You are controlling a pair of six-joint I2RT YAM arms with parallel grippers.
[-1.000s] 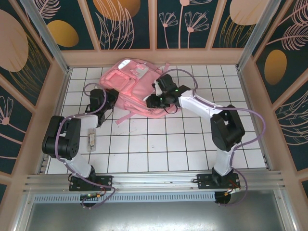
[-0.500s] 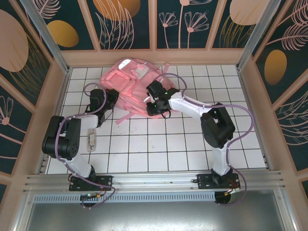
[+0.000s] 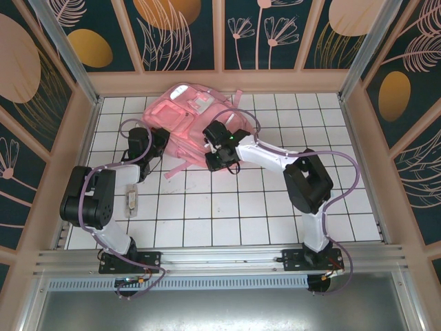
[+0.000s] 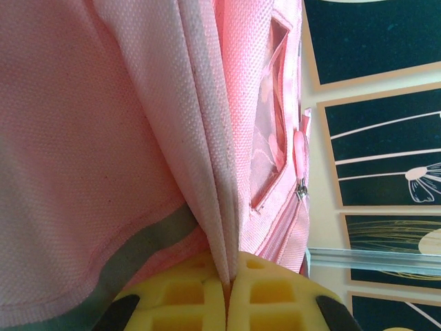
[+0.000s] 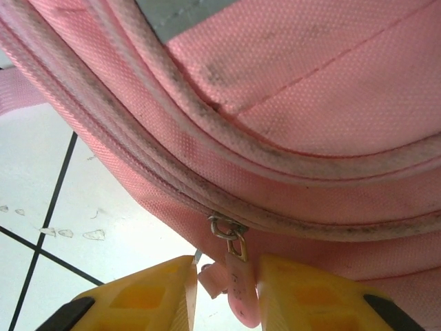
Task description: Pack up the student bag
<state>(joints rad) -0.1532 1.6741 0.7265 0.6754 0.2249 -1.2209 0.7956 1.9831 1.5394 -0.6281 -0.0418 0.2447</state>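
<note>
Unzipping looks underway: left gripper [image 4: 231,293] pinches a fold of the bag [image 3: 186,121] at the table's [image 3: 275,214] far side, right gripper [image 5: 224,289] half-spread around its zip pull [image 5: 238,286], needing a squeeze next.

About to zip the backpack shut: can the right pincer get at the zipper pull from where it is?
Probably yes. The right pincer already straddles the pink zipper pull hanging off the backpack; nothing lies between, though a firm clamp isn't evident.

The top external camera looks down from above and behind the arms. Both wrist cameras sit very close against the student bag [image 3: 189,121], shared by all views.
</note>
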